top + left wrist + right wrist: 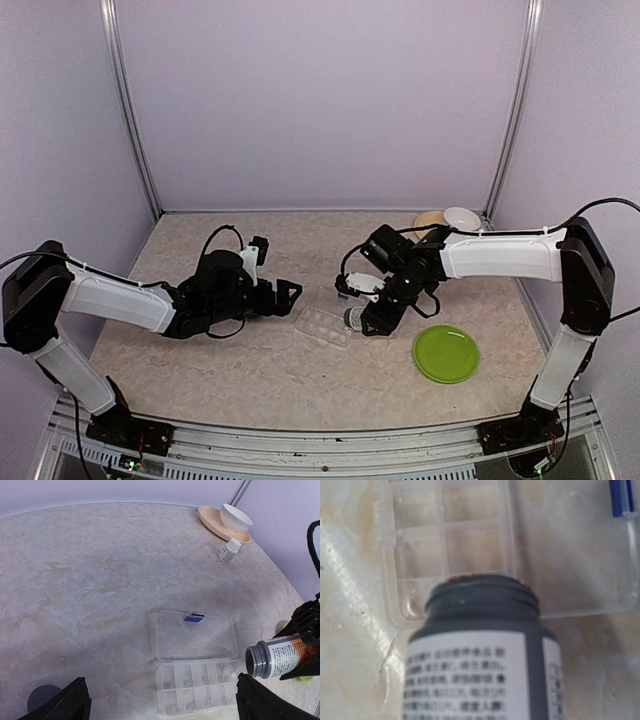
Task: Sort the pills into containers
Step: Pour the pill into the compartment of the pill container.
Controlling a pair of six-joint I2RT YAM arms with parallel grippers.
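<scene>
Pill organiser (197, 687), opened flat: likely light, stiff, slippery; grasp at its outer rim. Left gripper (288, 293) open, empty; right gripper (302, 650) clamps the uncapped bottle (272, 657).

organiser (195, 687) clear, blue latch (194, 617) | bottle (272, 656) grey+wht | plate (446, 353) green | table (100, 580) beige marbled

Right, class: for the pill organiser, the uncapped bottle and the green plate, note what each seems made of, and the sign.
The pill organiser: clear, glossy plastic; the table shows through it. The bottle: dark and smooth, probably plastic, perhaps glass; moulded screw thread, white printed label looks like paper. The green plate: likely plastic, by its flat, uniform bright colour; glazed ceramic possible.
</scene>
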